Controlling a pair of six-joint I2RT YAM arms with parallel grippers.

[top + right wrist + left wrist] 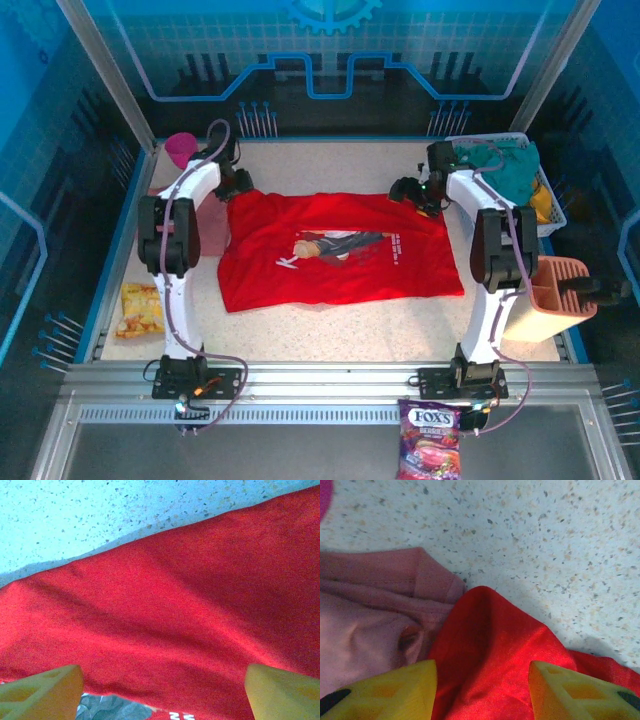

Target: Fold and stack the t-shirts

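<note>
Graphic shirt [340,265] central, plain shirt [212,230] touching its left edge

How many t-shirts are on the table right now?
2: the red t-shirt spread mid-table, and the pink t-shirt folded beside its far-left corner. The teal cloth in the basket might be another.

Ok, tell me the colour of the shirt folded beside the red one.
That shirt is dusty salmon pink, clearest in the left wrist view.
</note>
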